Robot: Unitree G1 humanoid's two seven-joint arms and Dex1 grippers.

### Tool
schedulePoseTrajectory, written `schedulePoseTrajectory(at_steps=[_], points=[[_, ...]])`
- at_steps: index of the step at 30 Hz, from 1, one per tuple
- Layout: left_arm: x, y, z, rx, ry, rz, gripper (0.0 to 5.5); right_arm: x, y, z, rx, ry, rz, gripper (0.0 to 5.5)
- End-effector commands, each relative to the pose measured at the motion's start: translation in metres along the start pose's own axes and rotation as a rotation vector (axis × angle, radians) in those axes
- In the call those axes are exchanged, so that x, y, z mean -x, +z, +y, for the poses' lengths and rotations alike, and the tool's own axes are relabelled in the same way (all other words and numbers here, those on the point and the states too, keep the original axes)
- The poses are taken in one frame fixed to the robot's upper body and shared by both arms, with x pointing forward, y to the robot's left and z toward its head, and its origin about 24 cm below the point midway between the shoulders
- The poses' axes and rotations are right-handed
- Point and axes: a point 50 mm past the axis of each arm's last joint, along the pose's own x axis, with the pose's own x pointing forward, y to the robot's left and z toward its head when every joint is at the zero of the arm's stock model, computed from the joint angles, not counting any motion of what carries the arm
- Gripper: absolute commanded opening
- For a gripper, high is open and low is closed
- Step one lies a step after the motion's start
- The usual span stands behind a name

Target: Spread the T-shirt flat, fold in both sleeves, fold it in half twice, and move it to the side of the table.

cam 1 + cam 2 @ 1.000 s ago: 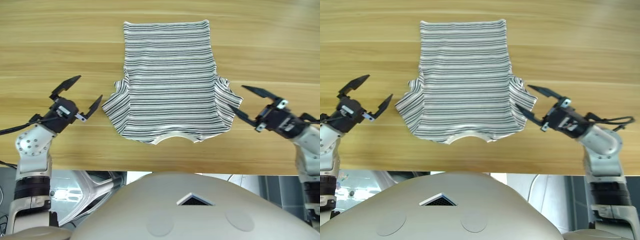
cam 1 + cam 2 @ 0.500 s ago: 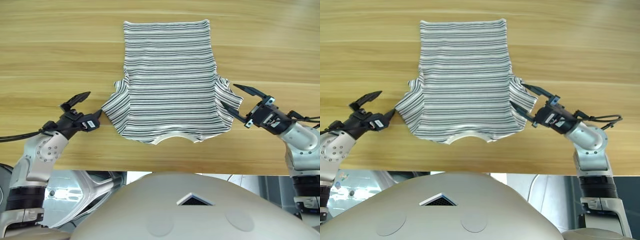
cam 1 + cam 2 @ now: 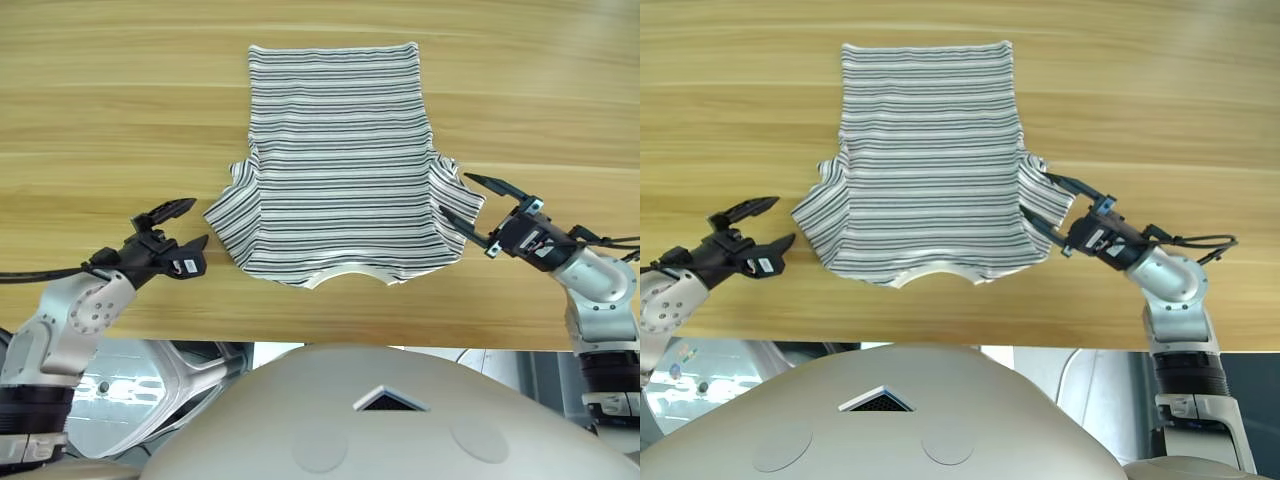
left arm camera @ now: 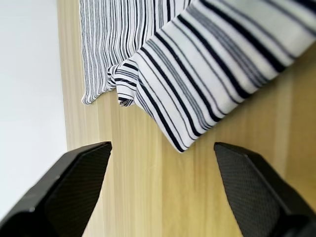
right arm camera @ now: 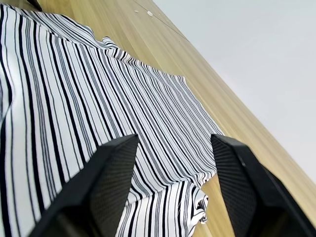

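Black-and-white striped T-shirt flat on light wooden table, collar toward robot. Left gripper wide, just beside left sleeve, apart. Right gripper wide, at right sleeve edge.

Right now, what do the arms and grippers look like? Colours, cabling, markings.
Left arm and right arm: silver-grey metal housings with round joints. Left gripper and right gripper are black, with long tapered fingers ending in points. Black cables trail off each wrist. The left gripper carries a small white label; the right shows a white tab and a blue spot.
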Motion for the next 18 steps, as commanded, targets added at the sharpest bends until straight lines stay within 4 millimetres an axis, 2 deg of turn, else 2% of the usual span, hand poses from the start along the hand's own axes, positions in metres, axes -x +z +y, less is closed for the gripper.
schedulePoseTrajectory(at_steps=[1,9,16,18], points=[[-0.012,-0.006,-0.009,0.0,-0.074,0.003,3.87,-0.002,-0.001,0.001,0.006,-0.009,0.003,2.7],[-0.022,-0.012,-0.01,-0.016,-0.072,0.023,3.87,-0.001,-0.005,0.003,-0.002,-0.024,0.008,2.7],[-0.026,0.005,-0.023,0.008,-0.106,-0.086,2.61,-0.002,-0.007,0.001,-0.002,-0.035,0.015,2.7],[-0.027,0.003,-0.027,0.013,-0.123,-0.079,2.27,-0.002,-0.007,0.001,-0.005,-0.037,0.016,2.7]])
